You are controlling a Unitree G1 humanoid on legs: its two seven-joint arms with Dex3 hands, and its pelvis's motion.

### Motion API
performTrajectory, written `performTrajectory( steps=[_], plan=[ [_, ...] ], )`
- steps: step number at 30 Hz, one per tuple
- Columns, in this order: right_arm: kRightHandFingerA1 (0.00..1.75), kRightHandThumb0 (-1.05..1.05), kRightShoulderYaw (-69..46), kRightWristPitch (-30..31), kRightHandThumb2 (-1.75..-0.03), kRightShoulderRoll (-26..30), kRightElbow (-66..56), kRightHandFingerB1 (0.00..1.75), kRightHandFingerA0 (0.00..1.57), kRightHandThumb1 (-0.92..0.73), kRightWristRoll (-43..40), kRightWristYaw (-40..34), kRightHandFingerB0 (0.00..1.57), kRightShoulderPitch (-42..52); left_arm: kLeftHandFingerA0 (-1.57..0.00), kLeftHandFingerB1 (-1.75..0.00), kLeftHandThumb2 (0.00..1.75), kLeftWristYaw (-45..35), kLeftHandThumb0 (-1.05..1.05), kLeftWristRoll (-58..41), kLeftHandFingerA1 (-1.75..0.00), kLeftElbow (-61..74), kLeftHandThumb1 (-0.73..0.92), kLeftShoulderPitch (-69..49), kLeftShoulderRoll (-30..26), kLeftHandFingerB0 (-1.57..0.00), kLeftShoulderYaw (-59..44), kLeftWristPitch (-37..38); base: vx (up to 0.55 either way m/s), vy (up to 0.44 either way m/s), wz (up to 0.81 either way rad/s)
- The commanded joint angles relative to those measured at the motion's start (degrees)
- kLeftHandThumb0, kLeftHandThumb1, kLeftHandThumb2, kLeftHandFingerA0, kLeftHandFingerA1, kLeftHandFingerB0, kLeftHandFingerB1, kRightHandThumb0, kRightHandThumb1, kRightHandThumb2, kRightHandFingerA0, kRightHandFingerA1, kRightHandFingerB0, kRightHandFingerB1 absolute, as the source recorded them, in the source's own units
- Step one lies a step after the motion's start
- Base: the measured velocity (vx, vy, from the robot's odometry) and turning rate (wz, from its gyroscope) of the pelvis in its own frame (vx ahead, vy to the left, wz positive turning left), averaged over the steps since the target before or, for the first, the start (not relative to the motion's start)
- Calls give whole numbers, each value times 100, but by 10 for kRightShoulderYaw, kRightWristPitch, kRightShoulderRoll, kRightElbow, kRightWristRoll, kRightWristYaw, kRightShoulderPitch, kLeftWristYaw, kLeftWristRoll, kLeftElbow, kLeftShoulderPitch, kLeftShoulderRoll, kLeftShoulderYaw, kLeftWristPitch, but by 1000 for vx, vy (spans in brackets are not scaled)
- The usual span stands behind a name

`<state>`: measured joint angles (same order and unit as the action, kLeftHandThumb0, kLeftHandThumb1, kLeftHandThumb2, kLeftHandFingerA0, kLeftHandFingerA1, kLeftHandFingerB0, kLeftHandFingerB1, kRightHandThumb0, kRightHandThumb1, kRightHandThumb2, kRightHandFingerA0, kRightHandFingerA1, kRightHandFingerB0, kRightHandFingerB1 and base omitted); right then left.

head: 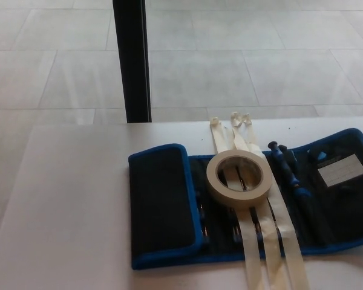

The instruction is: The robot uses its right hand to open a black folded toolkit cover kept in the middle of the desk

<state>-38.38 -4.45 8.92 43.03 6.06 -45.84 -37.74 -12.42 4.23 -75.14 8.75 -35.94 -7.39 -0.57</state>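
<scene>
The black toolkit cover with blue trim (163, 205) lies in the middle of the white desk (66, 205). Its right flap (342, 181) lies flat and open, showing a white label and blue-handled tools (287, 169). Its left flap is still folded over the middle. A roll of beige tape (238, 177) rests on the open middle part, on top of several long pale strips (272, 241) that run across the kit. Neither of my hands shows in the head view.
A black post (131, 60) stands behind the desk's far edge, in front of a grey tiled floor. The desk's left edge slants down at the picture's left. The pale strips reach past the kit toward the near edge.
</scene>
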Motion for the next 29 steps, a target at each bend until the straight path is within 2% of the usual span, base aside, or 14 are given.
performTrajectory(
  steps=[1, 3, 4, 8, 9, 10, 11, 13, 15, 17, 21, 24, 26, 29],
  plan=[
    [153, -39, -275, 13, -83, 191, 18, 144, 35, -71, -293, -82, 31, -127, -34, -37, 72, 1, -87, -2, -52, -7, 92, -14, -11, -31, -6, -6, 0, 0, 0],
    [162, -38, -281, 14, -88, 199, 11, 140, 53, -63, -292, -70, 49, -126, -32, -38, 70, 2, -88, -5, -53, -6, 92, -13, -10, -30, -9, -11, 0, 0, 0],
    [150, -52, -277, 111, -68, 234, -33, 116, 103, -70, -284, 27, 71, -59, -32, -39, 71, -9, -87, -7, -54, -4, 92, -13, -19, -28, -10, -6, 0, 0, 0],
    [157, -56, -303, 174, -62, 267, -58, 118, 87, -72, -300, 119, 57, 11, -32, -38, 70, -12, -89, -12, -54, -4, 92, -12, -20, -29, -15, -13, 0, 0, 0],
    [139, -55, -310, 185, -104, 277, -58, 83, 127, -57, -302, 154, 55, 42, -31, -38, 70, -12, -89, -14, -53, -4, 92, -13, -20, -28, -18, -14, 0, 0, 0],
    [156, -56, -314, 189, -64, 284, -52, 102, 111, -73, -296, 161, 53, 60, -32, -38, 70, -12, -89, -13, -53, -4, 92, -13, -19, -29, -17, -12, 0, 0, 0],
    [154, -55, -334, 174, -67, 301, -18, 125, 95, -72, -290, 145, 55, 79, -32, -38, 70, -12, -88, -11, -53, -5, 92, -12, -19, -27, -15, -13, 0, 0, 0],
    [145, -56, -372, 138, -65, 321, 42, 108, 87, -76, -303, 141, 45, 106, -32, -42, 80, -11, -92, -23, -56, -7, 77, -9, -16, -26, -28, -22, 0, 0, 0],
    [154, -59, -399, 116, -67, 329, 83, 105, 94, -76, -312, 129, 52, 124, -29, -38, 67, -18, -88, -29, -54, -4, 90, -10, -14, -26, -34, -22, 0, 0, 0],
    [140, -55, -417, 107, -68, 299, 89, 106, 57, -79, -319, 116, 45, 150, -28, -38, 70, -18, -87, -14, -52, -2, 92, -9, -13, -25, -21, -21, 0, 0, 0],
    [151, -44, -443, 87, -75, 262, 115, 107, 67, -72, -337, 125, 55, 178, -31, -42, 85, -8, -93, -3, -57, -6, 80, -11, -8, -24, -12, -15, 0, 0, -3],
    [142, -41, -462, 71, -79, 255, 129, 99, 71, -68, -354, 122, 49, 175, -32, -38, 70, -6, -87, -4, -52, -6, 92, -13, -8, -29, -12, -16, 0, 0, 0],
    [154, -50, -438, 71, -77, 247, 145, 100, 76, -71, -327, 116, 54, 185, -31, -42, 84, -8, -93, -8, -57, -4, 79, -16, -8, -24, -16, -11, 0, 0, 0],
    [165, -54, -431, 68, -68, 240, 149, 104, 95, -72, -329, 128, 62, 191, -32, -37, 70, -6, -87, -8, -52, -6, 92, -14, -6, -28, -17, -15, 0, 0, 0]
  ],
)
